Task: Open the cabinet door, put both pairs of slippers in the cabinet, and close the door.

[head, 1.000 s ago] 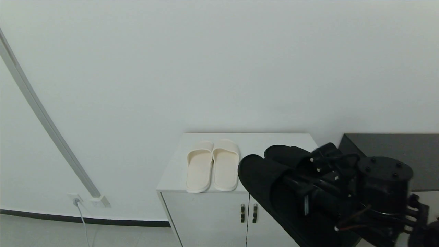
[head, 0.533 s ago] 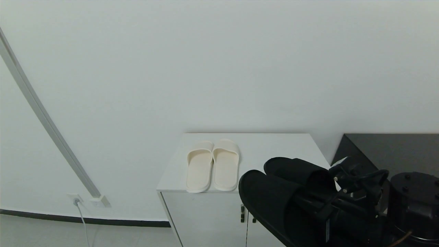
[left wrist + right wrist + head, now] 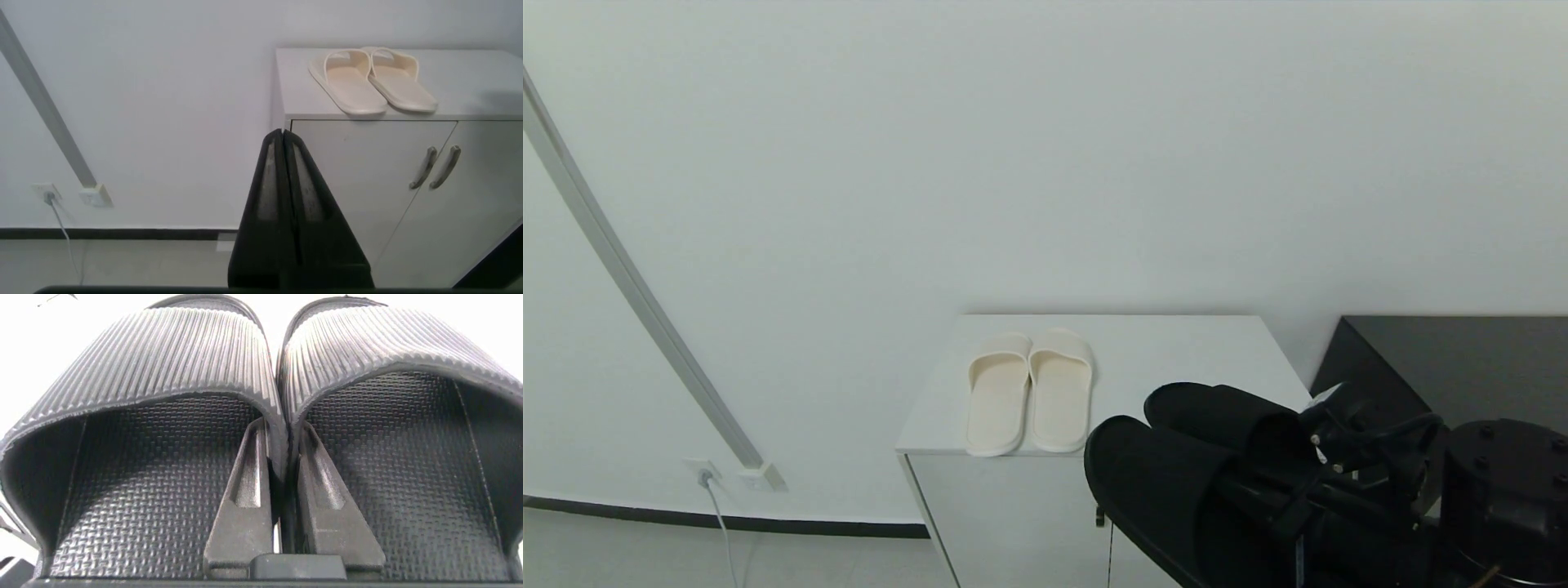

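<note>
1. Your right gripper (image 3: 282, 433) is clamped on the pair of black slippers (image 3: 1176, 482). 1 finger sits inside each slipper, and the 2 adjoining strap walls are pinched between them.
2. The black pair hangs in the air in front of the white cabinet (image 3: 1176, 347), near its right front corner, toes away from the wrist.
3. Your left gripper (image 3: 283, 143) has its fingers pressed together with nothing between them. It faces the cabinet front, well apart from it.
4. The cream slippers (image 3: 1029, 392) lie side by side on the cabinet top, near the front edge and left of the middle.
5. Both cabinet doors (image 3: 359, 188) are closed, with the 2 handles (image 3: 437, 167) side by side at the centre seam.
6. By my reading, none of the 3 steps is finished. 1 pair is picked up, but a door must be opened before either pair goes inside, and closing comes last.
</note>
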Available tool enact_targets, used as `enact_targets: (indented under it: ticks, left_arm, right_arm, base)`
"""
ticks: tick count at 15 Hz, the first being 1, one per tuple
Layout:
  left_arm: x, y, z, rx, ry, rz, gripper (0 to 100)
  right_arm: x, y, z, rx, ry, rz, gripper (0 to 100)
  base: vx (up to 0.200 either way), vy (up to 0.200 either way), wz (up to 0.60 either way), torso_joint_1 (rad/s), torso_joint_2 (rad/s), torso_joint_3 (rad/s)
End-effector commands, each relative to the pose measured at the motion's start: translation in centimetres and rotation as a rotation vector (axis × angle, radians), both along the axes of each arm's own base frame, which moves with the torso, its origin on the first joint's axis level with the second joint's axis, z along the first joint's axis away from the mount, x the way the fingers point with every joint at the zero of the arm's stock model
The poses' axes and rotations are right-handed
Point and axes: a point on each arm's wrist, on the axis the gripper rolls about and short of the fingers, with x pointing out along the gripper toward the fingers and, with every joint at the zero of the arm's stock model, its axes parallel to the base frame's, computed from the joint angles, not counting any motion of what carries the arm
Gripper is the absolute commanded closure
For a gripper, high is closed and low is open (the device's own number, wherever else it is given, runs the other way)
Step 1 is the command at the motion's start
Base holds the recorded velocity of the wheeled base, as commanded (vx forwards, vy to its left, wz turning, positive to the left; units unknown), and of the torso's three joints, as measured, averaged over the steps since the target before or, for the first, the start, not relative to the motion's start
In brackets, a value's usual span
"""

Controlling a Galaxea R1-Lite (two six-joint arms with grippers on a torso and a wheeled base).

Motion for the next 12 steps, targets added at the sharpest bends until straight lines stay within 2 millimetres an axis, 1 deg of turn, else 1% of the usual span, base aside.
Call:
enact_targets:
  ticks: [1, 4, 8, 12]
  left_arm:
    - [0.01, 0.00, 0.01, -0.001, 0.000, 0.001, 100]
    - [0.01, 0.00, 0.00, 0.001, 0.002, 0.001, 100]
    - [0.00, 0.00, 0.01, -0.001, -0.001, 0.001, 100]
    - [0.01, 0.00, 0.00, -0.001, 0.002, 0.001, 100]
  right_arm:
    - [0.05, 0.14, -0.34, -0.011, 0.010, 0.001, 100]
    - [0.15, 0.19, -0.44, -0.015, 0.013, -0.002, 100]
    - [0.30, -0.09, -0.36, -0.010, 0.010, -0.011, 100]
    - [0.37, -0.05, -0.93, -0.029, 0.027, -0.006, 100]
  base:
    - [-0.200, 0.000, 0.00, 0.032, 0.01, -0.002]
    - [-0.200, 0.000, 0.00, -0.007, 0.00, 0.004]
    - [0.000, 0.000, 0.00, 0.000, 0.00, 0.000]
    - [0.000, 0.000, 0.00, 0.000, 0.00, 0.000]
